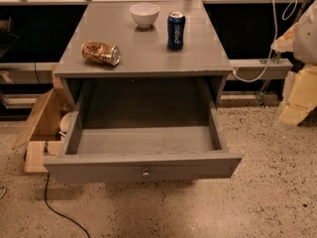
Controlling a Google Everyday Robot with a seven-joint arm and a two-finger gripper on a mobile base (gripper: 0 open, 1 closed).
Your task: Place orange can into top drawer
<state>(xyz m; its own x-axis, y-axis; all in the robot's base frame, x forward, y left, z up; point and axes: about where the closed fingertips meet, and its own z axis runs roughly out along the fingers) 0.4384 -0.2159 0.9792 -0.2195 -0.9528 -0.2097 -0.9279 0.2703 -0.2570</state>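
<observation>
The orange can (101,53) lies on its side on the left front part of the grey cabinet top (148,48), its silver end facing right. The top drawer (143,166) is pulled wide open below it, with a flat front panel and a small round metal knob (145,173); nothing shows inside it. My arm comes in blurred at the right edge of the camera view, and the gripper (290,114) hangs there above the floor, to the right of the cabinet, far from the can and holding nothing that I can see.
A dark blue can (176,30) stands upright right of centre on the cabinet top, and a white bowl (144,14) stands behind centre. An open cardboard box (42,125) sits on the floor left of the drawer. A black cable (54,207) runs across the speckled floor.
</observation>
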